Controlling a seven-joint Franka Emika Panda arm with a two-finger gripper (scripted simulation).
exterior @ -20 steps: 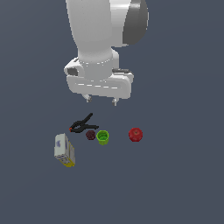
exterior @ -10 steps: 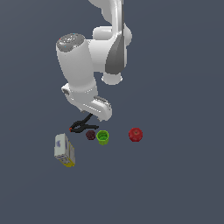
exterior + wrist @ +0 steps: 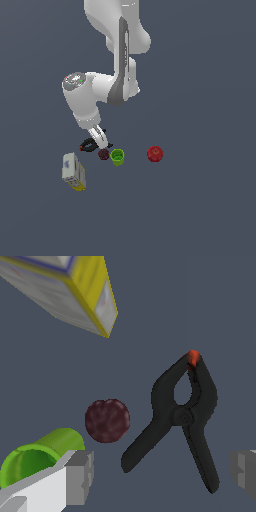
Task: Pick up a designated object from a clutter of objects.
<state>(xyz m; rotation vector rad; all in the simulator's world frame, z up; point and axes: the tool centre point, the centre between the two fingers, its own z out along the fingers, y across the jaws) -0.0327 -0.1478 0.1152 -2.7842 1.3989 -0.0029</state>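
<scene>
— Swung down and over since a second ago; now low over the clamp (image 3: pixel 182 416), pincer (image 3: pixel 162 473) spread wide, holding nothing

— And the clamp?

— Flat on the counter (image 3: pixel 200 200), just beside the ball (image 3: pixel 107 420), cup (image 3: pixel 37 458) close by, box (image 3: pixel 75 291) further off, apple (image 3: pixel 155 153) well apart. Handles splayed between the fingers (image 3: pixel 80 476), orange tip pointing away

— Handling?

— Probably light, stiff, hard plastic, a bit slick. Best gripped across the pivot or squeezing both handles where they converge; out at the splayed ends likely to twist or slip. Should steer clear of the ball, apt to roll
</scene>
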